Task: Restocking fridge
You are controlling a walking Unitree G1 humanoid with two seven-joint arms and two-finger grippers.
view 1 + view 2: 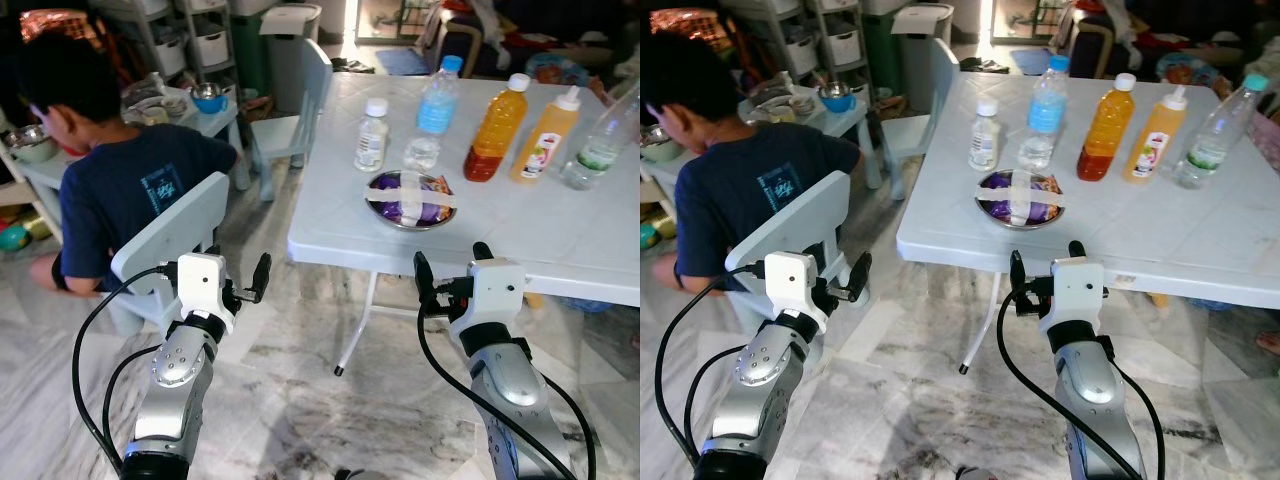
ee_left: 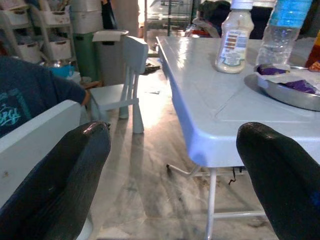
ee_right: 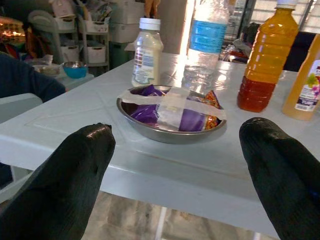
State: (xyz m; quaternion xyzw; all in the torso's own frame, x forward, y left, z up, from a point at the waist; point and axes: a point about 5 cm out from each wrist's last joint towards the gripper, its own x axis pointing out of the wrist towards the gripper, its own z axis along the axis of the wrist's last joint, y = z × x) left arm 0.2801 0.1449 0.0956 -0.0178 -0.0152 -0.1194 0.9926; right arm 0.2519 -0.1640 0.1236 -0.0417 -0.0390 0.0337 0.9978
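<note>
On a white folding table (image 1: 520,235) stand a small white bottle (image 1: 372,134), a blue-labelled water bottle (image 1: 438,96), an orange juice bottle (image 1: 495,128), a yellow sauce bottle (image 1: 545,134) and a clear green-labelled bottle (image 1: 600,145). In front of them sits a steel bowl (image 1: 411,198) of purple packets, taped across the top. My right gripper (image 1: 452,262) is open at the table's front edge, and the bowl (image 3: 170,116) lies straight ahead of it. My left gripper (image 1: 245,283) is open and empty over the floor, left of the table corner (image 2: 200,145).
A person in a navy shirt (image 1: 110,190) sits on a white child's chair (image 1: 170,235) close to my left arm. A second small chair (image 1: 295,110) stands by the table's far left side. Shelves and a bin line the back wall. The floor is marble.
</note>
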